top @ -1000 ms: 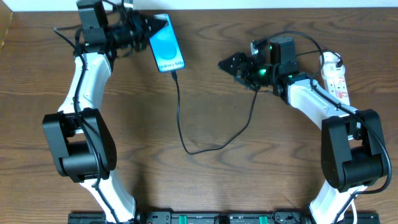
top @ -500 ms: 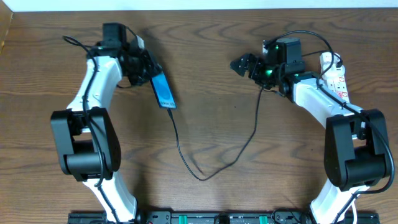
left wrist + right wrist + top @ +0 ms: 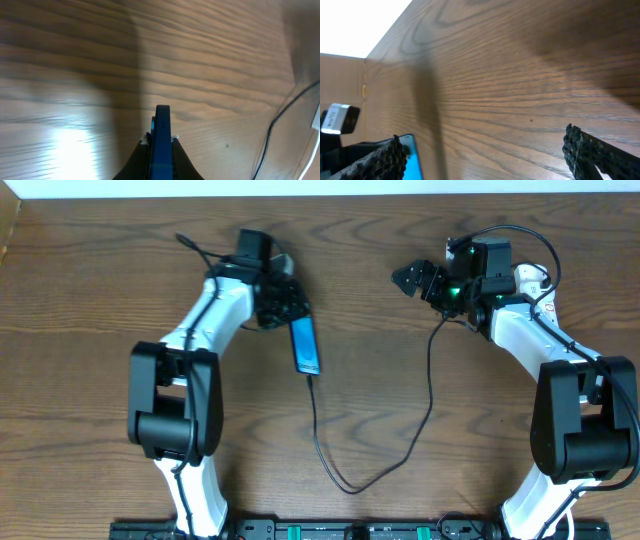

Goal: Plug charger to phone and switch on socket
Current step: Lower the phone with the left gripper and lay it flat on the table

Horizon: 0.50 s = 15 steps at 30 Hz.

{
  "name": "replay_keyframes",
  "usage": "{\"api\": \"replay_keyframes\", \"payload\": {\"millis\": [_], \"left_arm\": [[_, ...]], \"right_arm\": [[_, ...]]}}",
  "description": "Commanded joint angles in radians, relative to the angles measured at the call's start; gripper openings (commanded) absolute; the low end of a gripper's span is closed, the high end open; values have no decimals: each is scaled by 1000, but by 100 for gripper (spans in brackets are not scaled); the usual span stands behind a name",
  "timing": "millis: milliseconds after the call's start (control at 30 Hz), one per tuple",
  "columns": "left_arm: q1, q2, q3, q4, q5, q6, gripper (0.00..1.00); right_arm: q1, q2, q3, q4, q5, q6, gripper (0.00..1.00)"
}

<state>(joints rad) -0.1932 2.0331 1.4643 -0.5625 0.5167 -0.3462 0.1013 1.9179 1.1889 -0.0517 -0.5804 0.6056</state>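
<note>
My left gripper (image 3: 288, 308) is shut on the phone (image 3: 306, 346) and holds it tilted on edge over the table's middle left. In the left wrist view the phone (image 3: 162, 142) shows edge-on between the fingers (image 3: 161, 145). The charger cable (image 3: 345, 485) runs from the phone's lower end, loops toward the front, then rises toward my right arm. My right gripper (image 3: 412, 279) is open and empty; its spread fingers (image 3: 482, 137) frame bare wood, with the phone's blue screen (image 3: 413, 161) behind the left one. The white socket (image 3: 533, 278) is mostly hidden behind the right arm.
The wooden table (image 3: 100, 380) has a pale wall along its back edge. The charger cable (image 3: 278, 125) also crosses the right side of the left wrist view, beside a white strip at the frame's edge.
My left gripper has carried the phone rightward and toward the table's middle, turning it on edge, with the cable trailing. My right gripper has shifted right and stayed open.
</note>
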Motion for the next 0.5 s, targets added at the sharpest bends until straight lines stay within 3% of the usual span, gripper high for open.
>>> {"api": "replay_keyframes", "payload": {"millis": [0, 467], "left_arm": [[-64, 8, 5, 27, 6, -32, 7], [-127, 90, 5, 94, 11, -150, 8]], "right_arm": [[-2, -3, 3, 6, -32, -28, 99], [-2, -3, 3, 6, -32, -28, 99]]}}
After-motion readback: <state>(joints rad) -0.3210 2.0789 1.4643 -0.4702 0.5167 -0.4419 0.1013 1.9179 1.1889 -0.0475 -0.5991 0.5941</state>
